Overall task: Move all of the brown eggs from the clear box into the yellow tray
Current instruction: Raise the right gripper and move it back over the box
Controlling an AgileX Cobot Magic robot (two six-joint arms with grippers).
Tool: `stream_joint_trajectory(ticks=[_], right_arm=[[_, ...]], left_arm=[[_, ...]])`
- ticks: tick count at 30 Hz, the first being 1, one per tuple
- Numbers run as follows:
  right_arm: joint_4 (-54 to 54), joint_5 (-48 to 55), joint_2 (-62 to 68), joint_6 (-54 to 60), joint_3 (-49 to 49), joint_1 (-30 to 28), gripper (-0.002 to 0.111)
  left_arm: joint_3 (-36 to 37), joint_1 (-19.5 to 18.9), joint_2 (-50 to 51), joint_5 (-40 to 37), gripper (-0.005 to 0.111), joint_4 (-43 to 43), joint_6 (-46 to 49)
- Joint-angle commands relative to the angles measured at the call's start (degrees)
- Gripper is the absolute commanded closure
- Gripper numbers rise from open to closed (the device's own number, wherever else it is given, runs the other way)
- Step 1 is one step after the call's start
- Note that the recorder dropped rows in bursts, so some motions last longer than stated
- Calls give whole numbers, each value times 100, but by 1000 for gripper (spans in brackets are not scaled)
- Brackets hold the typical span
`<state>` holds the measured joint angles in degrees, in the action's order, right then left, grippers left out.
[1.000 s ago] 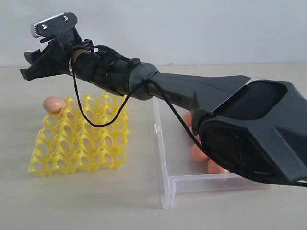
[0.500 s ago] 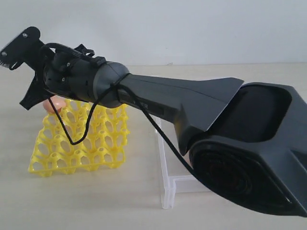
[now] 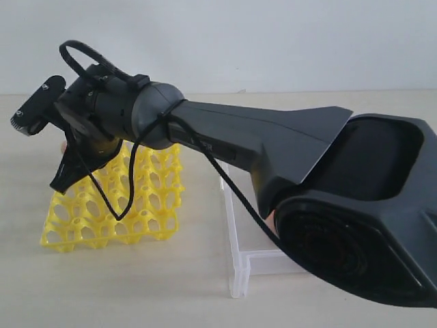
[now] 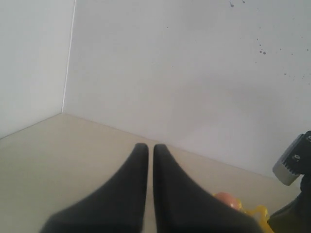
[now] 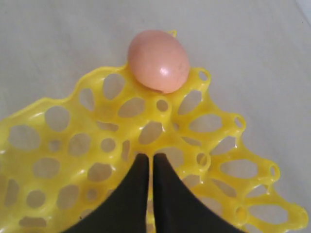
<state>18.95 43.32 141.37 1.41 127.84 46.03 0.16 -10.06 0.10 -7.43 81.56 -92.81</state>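
Observation:
One brown egg [image 5: 158, 60] sits in a corner cup of the yellow tray [image 5: 73, 141]. My right gripper [image 5: 148, 156] hovers just above the tray's lattice, shut and empty, a little short of that egg. In the exterior view the right arm reaches across to the left, and the right gripper [image 3: 57, 185] points down over the yellow tray [image 3: 136, 212]. The clear box [image 3: 235, 232] lies behind that arm, which hides the eggs in it. My left gripper [image 4: 147, 146] is shut, empty, raised and facing the wall, with the egg [image 4: 227, 199] off to one side.
The right arm's bulky black body [image 3: 355, 198] fills the right half of the exterior view. A black cable [image 3: 113, 205] loops down over the tray. A white wall stands behind the beige tabletop [image 3: 136, 287].
The right gripper has gone from open to shut, and has swung right and down over the tray. The egg stays in its corner cup. The left gripper stays shut.

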Motion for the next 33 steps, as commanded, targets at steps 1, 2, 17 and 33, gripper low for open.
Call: stream_joint_trajectory(ticks=[1,2,17,33], right_arm=[[-247,492,-306,354,12,-13,108],[-348,578,-358,418,12,-13,108],[-870,38,-1234,655,-1768,-23,108],[-158,-2979,-4289,-990,-6286,-597,108]], left_arm=[[-16,-5,-10,24,103,29,5],[-16,-5,-10,24,103,29,5],[-16,-5,-10,24,103,29,5],[-16,-5,-10,175,103,29,6]])
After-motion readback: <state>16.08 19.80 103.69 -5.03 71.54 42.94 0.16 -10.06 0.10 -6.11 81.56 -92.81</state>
